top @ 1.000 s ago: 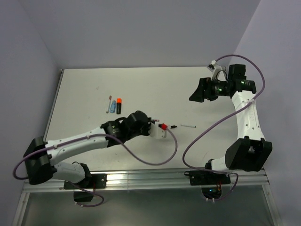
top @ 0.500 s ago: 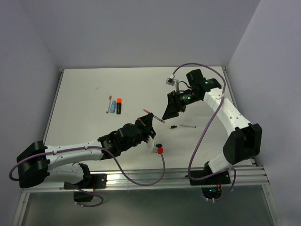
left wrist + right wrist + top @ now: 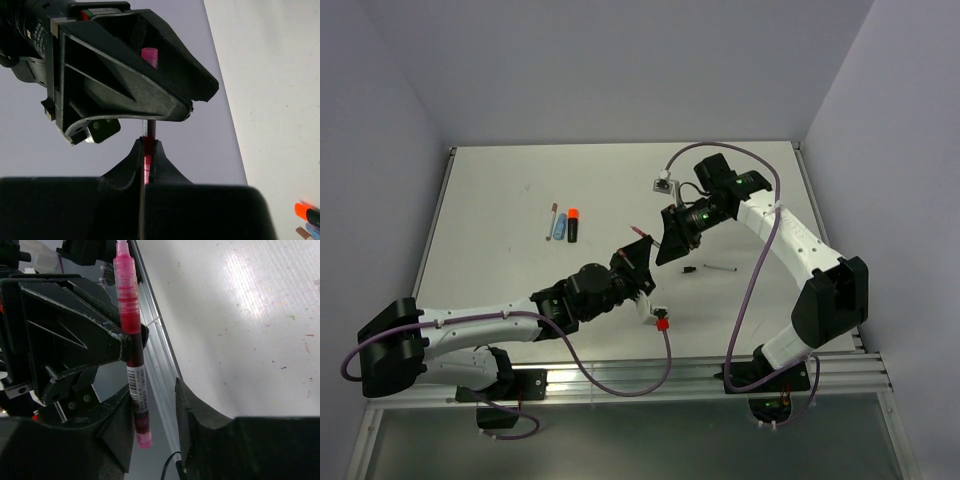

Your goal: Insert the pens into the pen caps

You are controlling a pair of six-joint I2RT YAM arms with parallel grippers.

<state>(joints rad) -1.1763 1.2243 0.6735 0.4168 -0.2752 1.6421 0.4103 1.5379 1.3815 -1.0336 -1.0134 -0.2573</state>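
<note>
My left gripper (image 3: 148,145) is clenched on the red pen (image 3: 131,340), holding it up off the table (image 3: 520,180) near the centre of the top view. In the right wrist view the pen's long axis runs top to bottom. Its lower end sits inside the right gripper (image 3: 152,390), against the jaw on frame left and clear of the other. Those jaws are parted, not pinching.

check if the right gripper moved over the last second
Yes. In the top view the right gripper has swung left and toward the near edge, so it now sits much closer to the orange-ended marker, which lies where it was.
</note>
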